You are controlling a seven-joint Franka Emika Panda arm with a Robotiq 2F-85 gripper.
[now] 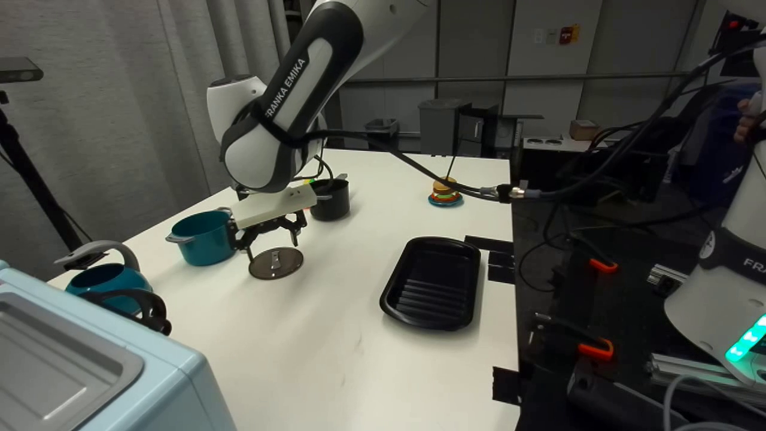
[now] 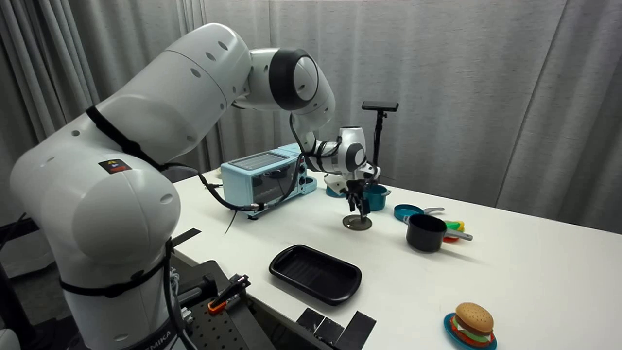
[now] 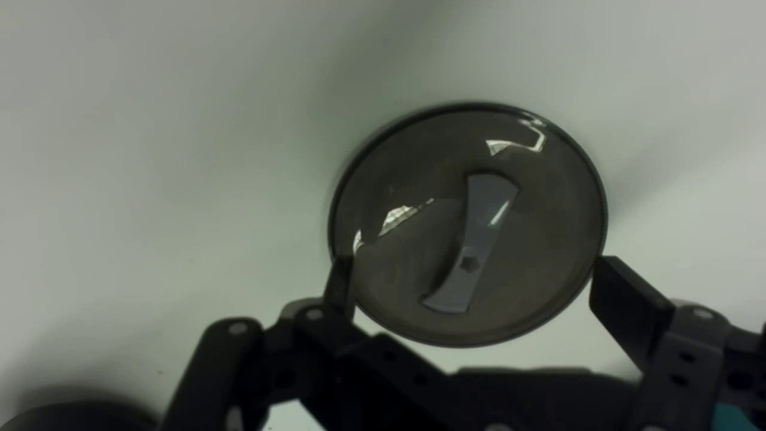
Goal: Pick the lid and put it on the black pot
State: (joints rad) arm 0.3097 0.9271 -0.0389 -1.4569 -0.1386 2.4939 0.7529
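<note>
The lid (image 1: 288,263) is a round, dark, see-through disc with a grey bar handle. It lies flat on the table in both exterior views (image 2: 351,224) and fills the middle of the wrist view (image 3: 407,287). My gripper (image 3: 473,260) is open and empty above the lid, pointing down. Its fingers appear on either side of the handle, near the lid's rim. In an exterior view the gripper (image 1: 272,245) sits low over the lid; the exact gap is hard to tell. The black pot (image 2: 423,236) stands upright with a grey handle, also partly behind the arm (image 1: 333,202).
A teal pot (image 1: 204,239) stands close beside the gripper. A teal pan (image 2: 407,210) and colourful toy food (image 2: 455,225) are near the black pot. A black ribbed pan (image 1: 434,281), a toy burger (image 2: 474,323), a teal kettle (image 1: 108,281) and a light-blue toaster oven (image 2: 262,177) stand around.
</note>
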